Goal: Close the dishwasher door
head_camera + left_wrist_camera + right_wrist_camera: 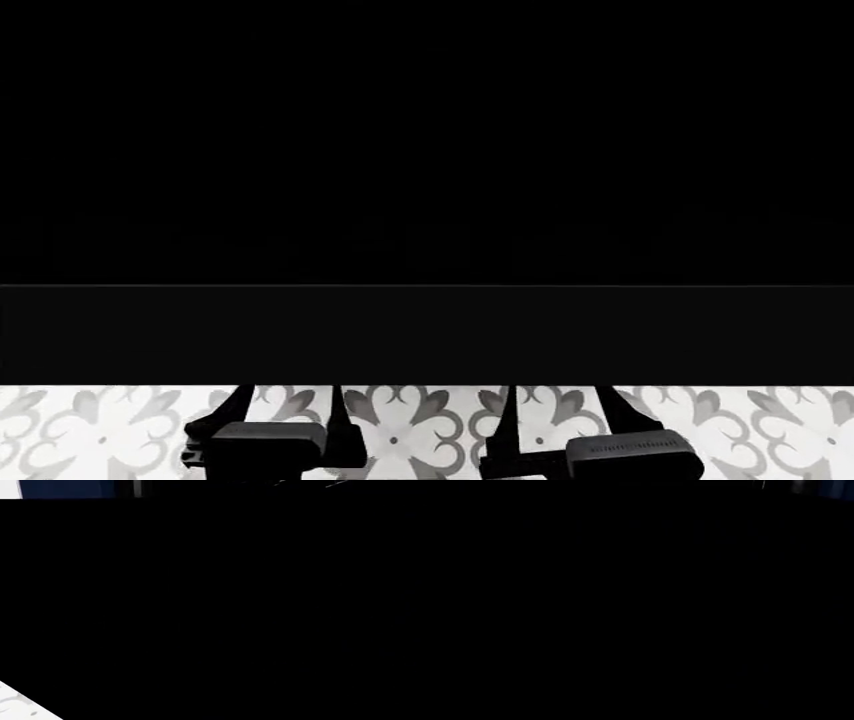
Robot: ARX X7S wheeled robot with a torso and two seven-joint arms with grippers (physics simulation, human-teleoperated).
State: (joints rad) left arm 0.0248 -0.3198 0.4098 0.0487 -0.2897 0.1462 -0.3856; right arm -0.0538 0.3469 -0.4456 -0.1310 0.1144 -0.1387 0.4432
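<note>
The dishwasher door (427,190) fills the upper three quarters of the head view as a flat, plain black panel, with a slightly lighter dark band along its lower edge. Below it, patterned grey-and-white floor (414,430) shows. The left hand (284,415) and right hand (561,415) have fingers spread, tips hidden under the door's edge.

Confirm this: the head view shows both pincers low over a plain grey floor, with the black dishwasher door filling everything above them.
Wrong on the floor. In the head view the floor is white with a grey floral tile pattern, not plain. The rest holds: the left pincer and right pincer sit low, the black dishwasher door filling everything above.
</note>
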